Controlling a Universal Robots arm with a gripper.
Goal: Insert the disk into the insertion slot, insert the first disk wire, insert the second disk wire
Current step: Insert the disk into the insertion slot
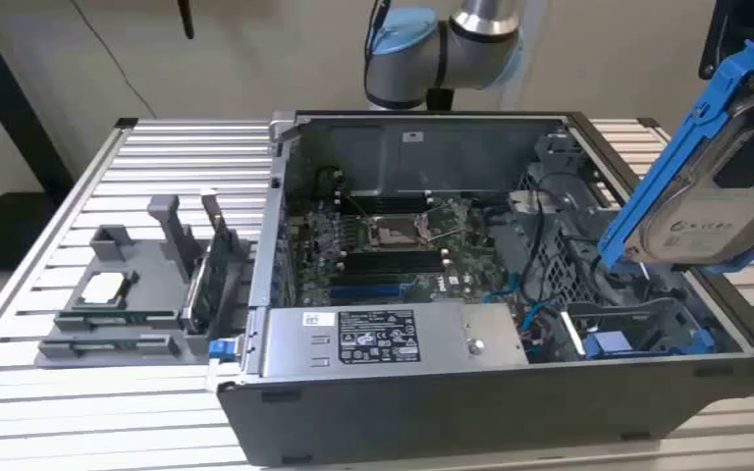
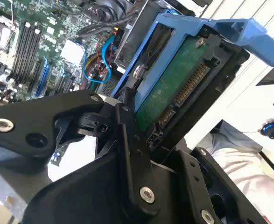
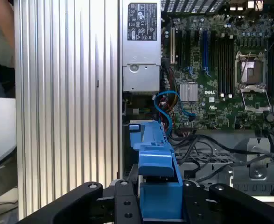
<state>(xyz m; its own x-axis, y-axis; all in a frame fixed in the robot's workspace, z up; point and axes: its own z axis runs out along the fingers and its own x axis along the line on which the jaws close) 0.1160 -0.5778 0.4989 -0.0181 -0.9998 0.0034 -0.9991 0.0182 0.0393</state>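
Note:
The disk (image 1: 725, 186) is a silver drive in a bright blue carrier. It hangs tilted above the open computer case's corner at the exterior view's right. My gripper (image 3: 158, 198) is shut on the carrier's end, black fingers (image 3: 120, 198) on either side of the blue frame. In the second wrist view the disk (image 2: 174, 79) shows its green board and connector, with the gripper (image 2: 151, 137) clamped on its edge. The insertion slot (image 1: 632, 316) is the grey drive cage below the disk, apart from it. Blue wires (image 1: 534, 299) curl beside the cage, also seen as a blue wire loop (image 3: 168, 106).
A grey labelled power-supply box (image 1: 377, 339) sits at the case's front, the motherboard (image 1: 391, 245) behind it. A grey fixture (image 1: 129, 294) with parts stands on the slatted table (image 1: 154, 157) at the exterior view's left. A person's sleeve (image 2: 239, 158) is beyond the table edge.

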